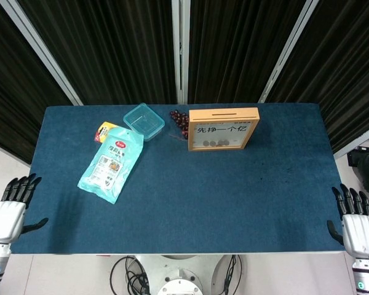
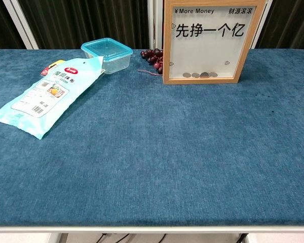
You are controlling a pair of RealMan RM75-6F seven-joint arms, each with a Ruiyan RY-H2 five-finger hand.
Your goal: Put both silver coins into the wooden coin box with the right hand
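Coins (image 2: 200,75), several and silver-grey, lie in a row along the bottom of the wooden coin box (image 2: 209,41), behind its clear front pane; their exact number cannot be told, as they overlap; the box, one only, stands upright at the far edge of the blue table (image 2: 157,157), with a slot visible in its top edge in the head view. Right hand (image 1: 361,232) hangs off the near right corner of the table, back of the hand upward, fingers apart and extended, holding nothing; left hand (image 1: 8,214) mirrors it off the near left corner, fingers likewise spread and empty; neither hand appears in the chest view. One bunch of dark grapes (image 2: 153,57) lies just beside the left side of the box; one teal lidded container (image 2: 107,54) sits further left; one pale blue pouch of cleaning cloths lies flat near the container, partly covering one small yellow-and-red packet (image 2: 51,68).
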